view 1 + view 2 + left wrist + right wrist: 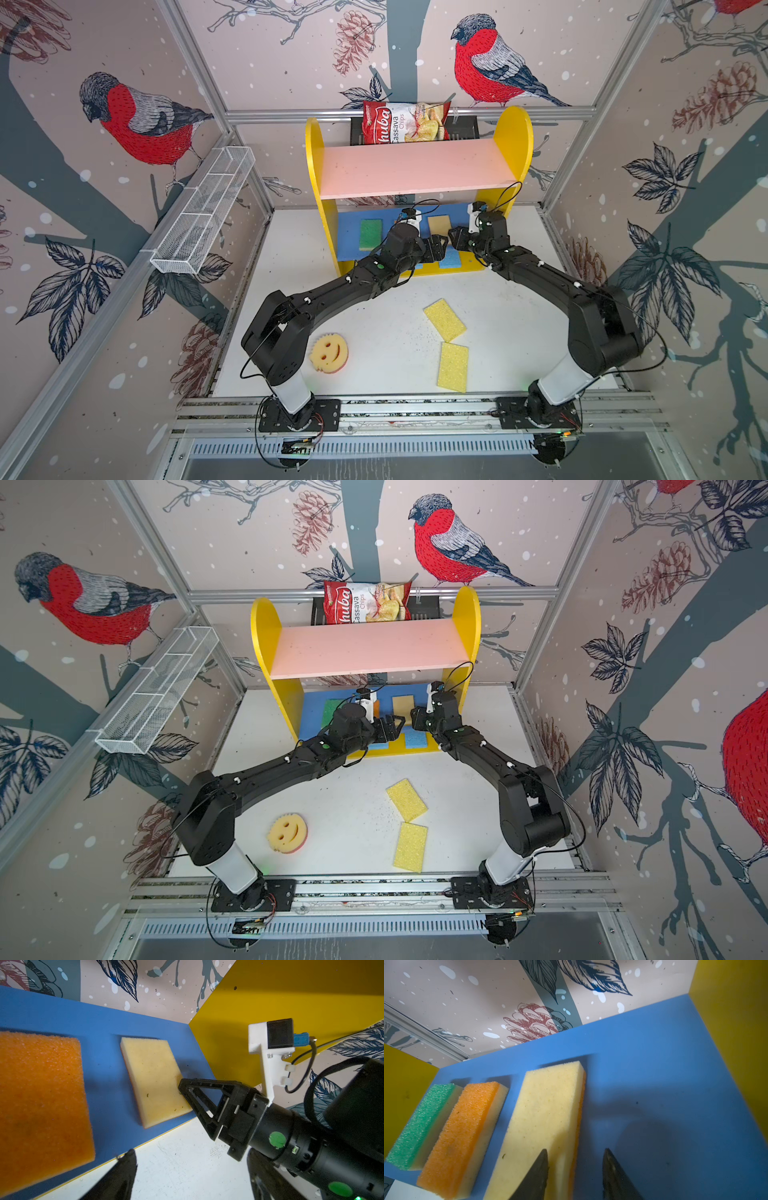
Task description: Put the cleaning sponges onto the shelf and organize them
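- Step looks like set-down: the tan rectangular foam sponge (542, 1118) lies flat on the blue middle board (654, 1064) of the yellow-sided wooden shelf (515, 137).
- Right gripper (575, 1152): jaws parted astride the sponge's near end, gripping nothing.
- Left gripper (392, 726): wide open, empty, at the shelf front.
- Next: nudge the sponge straighter before backing out, then fetch a yellow foam rectangle (444, 320) in front of the shelf.

On blue shelf board (654, 1064): green foam sponge (423, 1124), orange foam sponge (463, 1132), pale-yellow foam sponge (542, 1113)
Right gripper (575, 1150): parted, astride pale-yellow sponge's edge
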`<state>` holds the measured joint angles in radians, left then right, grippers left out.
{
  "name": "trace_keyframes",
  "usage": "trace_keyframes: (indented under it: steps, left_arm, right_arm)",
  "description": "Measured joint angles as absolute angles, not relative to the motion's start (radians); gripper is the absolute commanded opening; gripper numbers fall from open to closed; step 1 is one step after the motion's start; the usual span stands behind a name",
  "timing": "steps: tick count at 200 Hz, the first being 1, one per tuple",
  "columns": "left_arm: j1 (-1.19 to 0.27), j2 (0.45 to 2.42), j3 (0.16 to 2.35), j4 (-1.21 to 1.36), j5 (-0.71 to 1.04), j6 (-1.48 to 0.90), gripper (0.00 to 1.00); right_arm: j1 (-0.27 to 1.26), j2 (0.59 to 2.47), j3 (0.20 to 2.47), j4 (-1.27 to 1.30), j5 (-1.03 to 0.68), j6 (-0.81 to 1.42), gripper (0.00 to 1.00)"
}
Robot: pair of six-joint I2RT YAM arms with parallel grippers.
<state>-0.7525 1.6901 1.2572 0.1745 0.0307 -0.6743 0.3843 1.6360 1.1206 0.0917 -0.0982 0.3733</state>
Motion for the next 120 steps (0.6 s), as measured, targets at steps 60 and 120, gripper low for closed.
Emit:
trace_keyframes:
  steps: [60, 120]
  left_arm:
    - [-0.752, 1.692, 1.257, 0.175, 0.034, -0.677, 0.82]
    - [-0.752, 1.683, 1.251, 0.175, 0.033, -0.681, 0.82]
  right_arm:
    - [0.402, 1.601, 1.12, 0.088, -0.081, 0.392, 0.46]
    - [0.4, 1.626, 1.119, 0.055, -0.051, 0.393, 0.47]
